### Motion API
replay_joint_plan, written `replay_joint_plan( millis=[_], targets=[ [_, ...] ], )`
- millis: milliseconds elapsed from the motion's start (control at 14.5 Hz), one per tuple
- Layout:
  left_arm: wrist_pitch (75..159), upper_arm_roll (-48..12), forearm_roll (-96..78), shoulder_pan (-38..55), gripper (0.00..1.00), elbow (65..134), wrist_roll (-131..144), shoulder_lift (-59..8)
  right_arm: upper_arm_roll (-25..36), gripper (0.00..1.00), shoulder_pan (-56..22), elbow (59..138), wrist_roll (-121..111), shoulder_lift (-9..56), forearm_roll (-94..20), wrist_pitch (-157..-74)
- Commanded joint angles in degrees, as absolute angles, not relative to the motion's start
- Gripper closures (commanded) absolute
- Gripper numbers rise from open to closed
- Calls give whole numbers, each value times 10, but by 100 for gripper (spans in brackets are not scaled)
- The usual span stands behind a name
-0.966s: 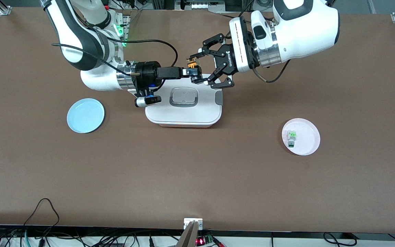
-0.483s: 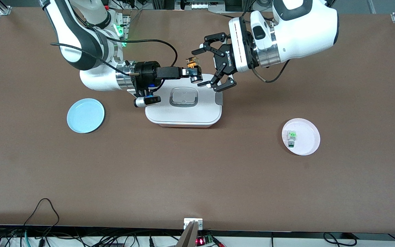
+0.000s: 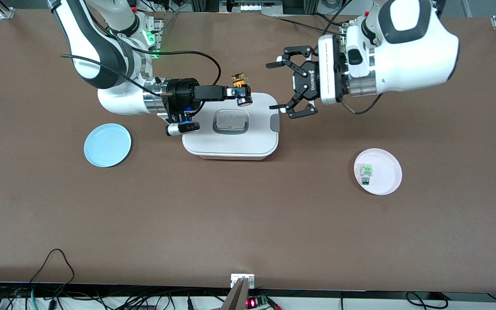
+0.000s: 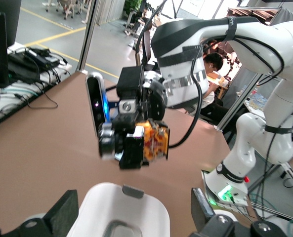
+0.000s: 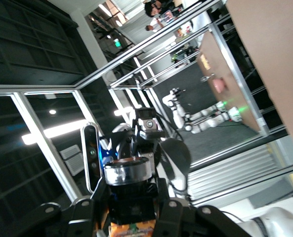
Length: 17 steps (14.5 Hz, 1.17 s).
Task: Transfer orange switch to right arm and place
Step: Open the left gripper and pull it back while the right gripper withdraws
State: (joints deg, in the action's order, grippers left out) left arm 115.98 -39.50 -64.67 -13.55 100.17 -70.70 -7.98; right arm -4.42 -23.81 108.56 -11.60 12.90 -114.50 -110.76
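The orange switch (image 3: 240, 80) is held up in the air over the farther edge of the white lidded box (image 3: 230, 148). My right gripper (image 3: 241, 90), slim and black, is shut on it. My left gripper (image 3: 274, 86), the wide linked-finger one, is open and empty, a short way off the switch toward the left arm's end of the table. The left wrist view shows the switch (image 4: 153, 143) in the right gripper (image 4: 136, 148), with my own left gripper (image 4: 134, 219) spread wide over the box (image 4: 151, 212). In the right wrist view the switch (image 5: 134, 202) sits between dark fingers.
A light blue plate (image 3: 107, 144) lies toward the right arm's end of the table. A pink plate (image 3: 388, 183) with a white-and-green part (image 3: 366, 172) lies toward the left arm's end, nearer the front camera than the box.
My left gripper, which had its fingers around the switch, has drawn back toward the left arm's end of the table, open. The right gripper keeps the switch and has barely moved.
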Motion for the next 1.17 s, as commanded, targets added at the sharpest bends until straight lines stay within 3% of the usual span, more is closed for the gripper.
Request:
replay_joint_plan(
  millis=[0,414,1103],
  targets=[
    [1129,-396,-581,-151,0,1002,-635,-75,-45,84,-205,1062,-109,131,-1038,-1103],
    [1118,-406,-403,-142,0,1003,-396,-76,-45,84,-135,1037,-121,130,-694,-1070],
    [973,-388,-10,-181,0,991,-160,-86,-44,85,-47,1045,-394,114,-213,-1025]
  ],
)
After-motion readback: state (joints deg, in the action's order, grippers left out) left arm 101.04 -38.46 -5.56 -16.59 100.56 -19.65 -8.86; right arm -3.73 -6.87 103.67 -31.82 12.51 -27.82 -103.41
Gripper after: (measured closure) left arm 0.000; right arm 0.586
